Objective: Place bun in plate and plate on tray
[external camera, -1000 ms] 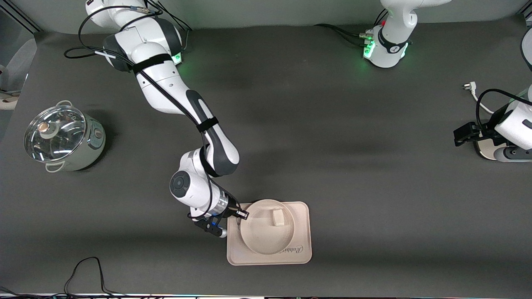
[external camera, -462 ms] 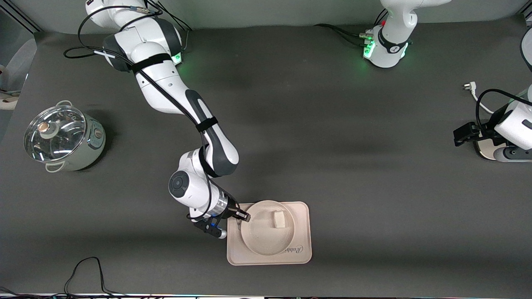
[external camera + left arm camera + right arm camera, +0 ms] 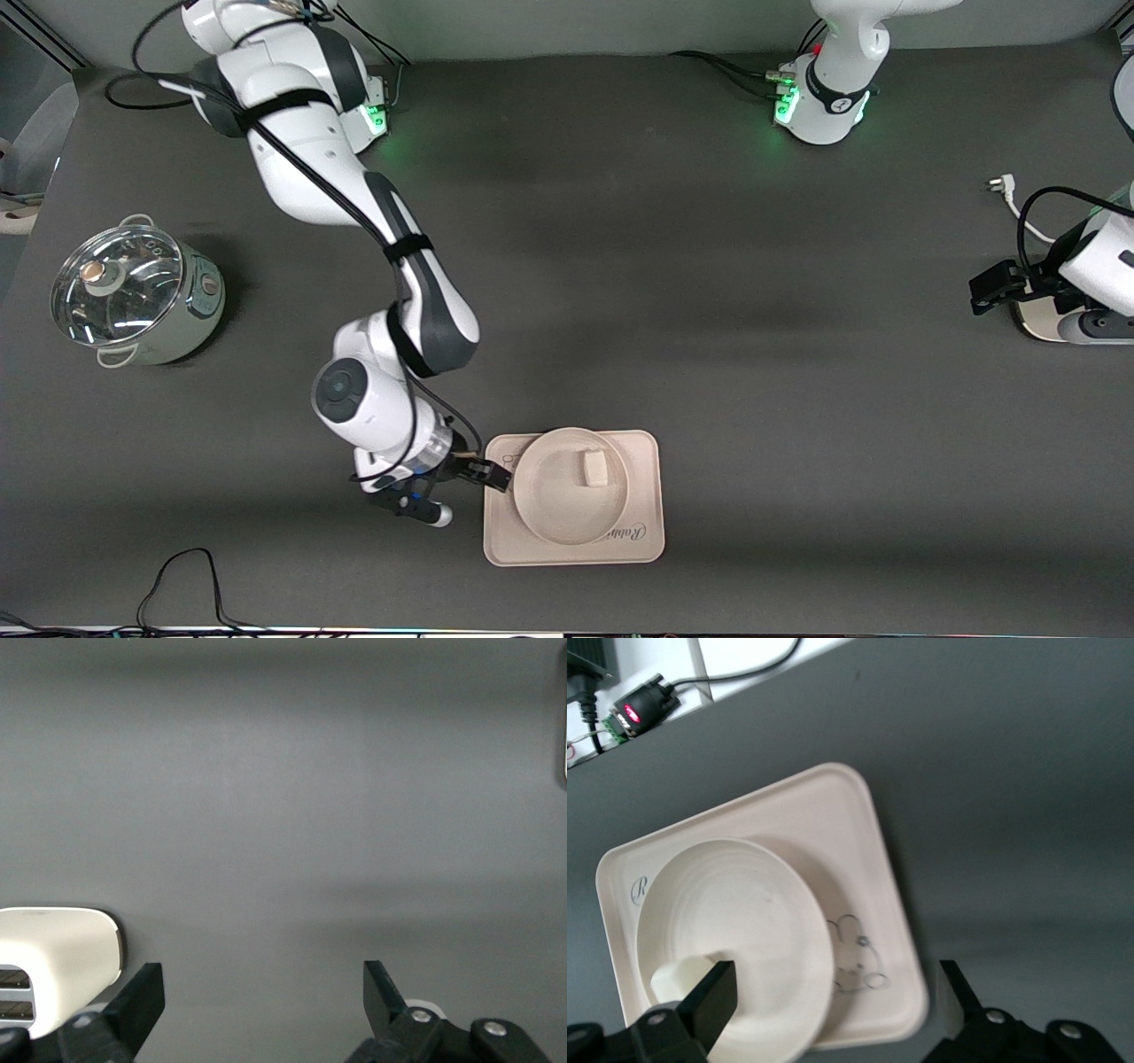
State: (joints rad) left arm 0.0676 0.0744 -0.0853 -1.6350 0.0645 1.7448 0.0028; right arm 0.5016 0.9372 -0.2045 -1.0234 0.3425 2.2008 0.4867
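The small cream-white bun (image 3: 593,467) lies in the round beige plate (image 3: 567,509), which sits on the rectangular tray (image 3: 645,454). My right gripper (image 3: 492,476) is open and empty, raised over the tray's edge toward the right arm's end, just clear of the plate's rim. In the right wrist view the gripper (image 3: 833,1001) is open over the plate (image 3: 735,904) and the tray (image 3: 859,842), with the bun (image 3: 678,979) by one finger. My left gripper (image 3: 988,291) waits, open and empty (image 3: 263,997), by the white toaster (image 3: 53,957).
A steel pot with a glass lid (image 3: 133,297) stands toward the right arm's end. The white toaster (image 3: 1054,323) stands at the left arm's end, its plug (image 3: 997,184) lying on the table. A black cable (image 3: 186,576) loops near the front edge.
My right gripper has drawn back from the plate's rim toward the right arm's end. The plate and bun stay on the tray. The left arm has barely moved.
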